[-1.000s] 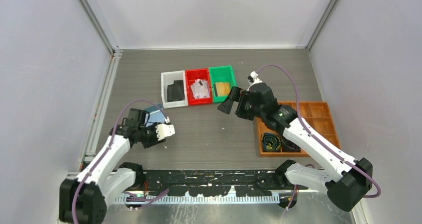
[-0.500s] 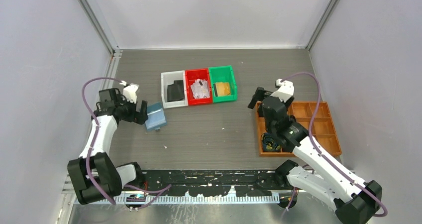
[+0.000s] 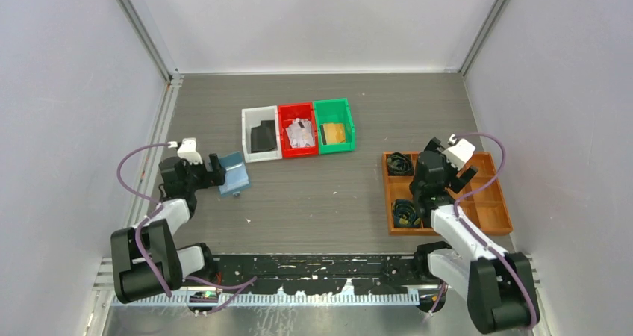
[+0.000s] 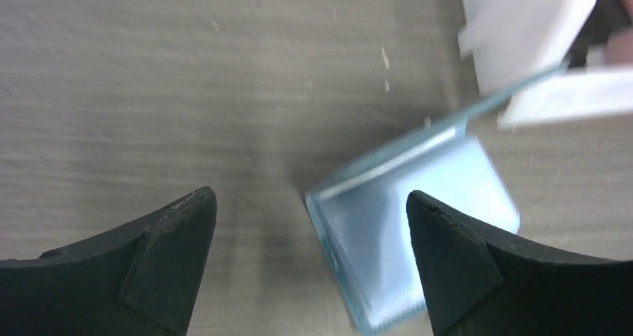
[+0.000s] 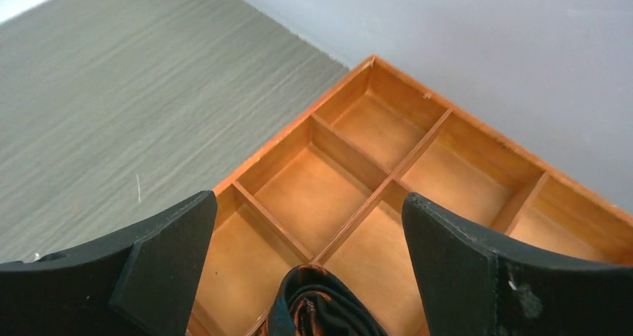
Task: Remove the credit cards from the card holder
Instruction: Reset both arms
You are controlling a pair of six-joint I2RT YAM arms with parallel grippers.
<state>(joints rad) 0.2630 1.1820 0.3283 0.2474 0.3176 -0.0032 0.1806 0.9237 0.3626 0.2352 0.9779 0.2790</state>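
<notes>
Looks abt done: credit cards (image 3: 300,133) lie in the bins (image 3: 296,107) just right of & beyond the card holder (image 3: 233,173), itself open on the table (image 3: 321,194); left gripper (image 4: 310,205) gapes empty beside it, right gripper (image 5: 310,205) gapes empty far right.

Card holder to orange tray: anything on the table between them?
Nothing. In the top view, only bare table runs from the card holder to the orange tray; the three bins sit farther back.

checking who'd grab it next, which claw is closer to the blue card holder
Left. The left claw is open just left of the card holder, not gripping it. The right claw is far off to the right, over the orange tray.
</notes>
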